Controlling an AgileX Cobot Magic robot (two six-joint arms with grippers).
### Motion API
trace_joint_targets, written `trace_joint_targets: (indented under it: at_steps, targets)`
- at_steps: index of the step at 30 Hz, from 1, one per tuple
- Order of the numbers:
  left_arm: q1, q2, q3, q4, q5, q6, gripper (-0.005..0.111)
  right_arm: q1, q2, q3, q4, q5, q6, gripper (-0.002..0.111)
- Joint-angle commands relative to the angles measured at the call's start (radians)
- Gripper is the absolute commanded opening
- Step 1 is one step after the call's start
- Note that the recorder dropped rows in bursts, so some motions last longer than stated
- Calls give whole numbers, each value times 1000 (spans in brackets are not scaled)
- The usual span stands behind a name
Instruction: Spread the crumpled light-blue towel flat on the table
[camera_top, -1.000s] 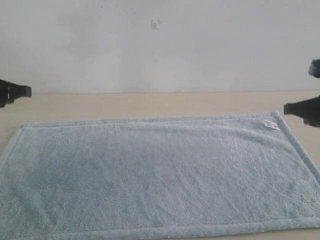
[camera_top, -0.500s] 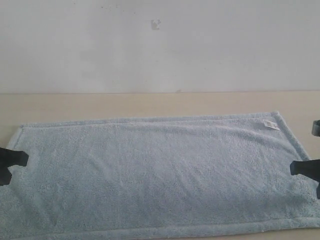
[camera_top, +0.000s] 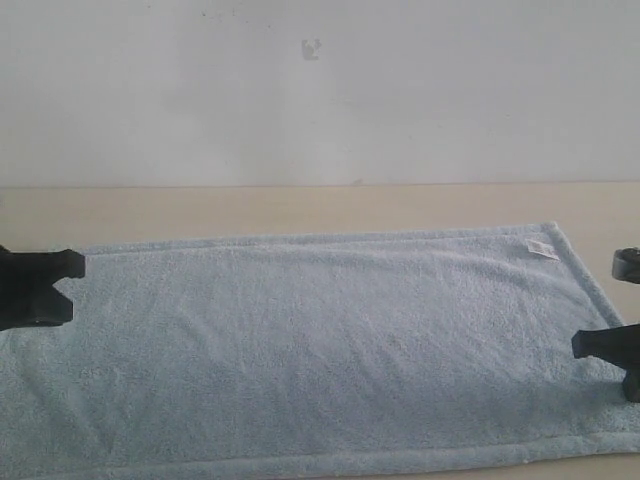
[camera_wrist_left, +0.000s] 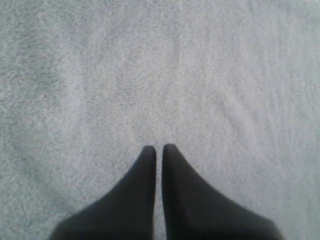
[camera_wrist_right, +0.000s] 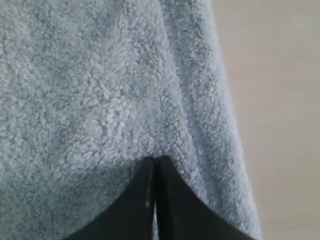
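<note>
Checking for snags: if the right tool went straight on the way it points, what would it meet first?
Most likely the towel itself. The shut right tool points at the pile just inside the hemmed edge, with nothing else ahead. Whether its tips touch the cloth is unclear.

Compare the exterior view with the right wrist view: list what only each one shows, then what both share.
Only exterior: the wall, the left gripper, the white tag, and most of the towel, lying flat. Only right wrist: the right gripper up close, jaws shut, at the hemmed edge. Both: towel, table, right gripper.
</note>
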Motion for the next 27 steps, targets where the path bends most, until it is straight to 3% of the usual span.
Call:
trace_joint_targets:
  at_steps: [1, 12, 21, 24, 27]
  targets:
    - [-4, -10, 6, -113, 0, 114, 4, -8, 30, 7, -52, 22, -9, 1]
    - [-4, -10, 3, -118, 35, 126, 4, -10, 30, 66, -296, 163, 273, 1]
    - [-4, -10, 3, -118, 42, 126, 4, -10, 21, 141, -323, 152, 414, 1]
    - [-4, -10, 3, -153, 40, 126, 4, -10, -110, 232, -561, -72, 717, 1]
    - [-4, -10, 3, -273, 29, 151, 4, -10, -220, 251, -619, -268, 734, 1]
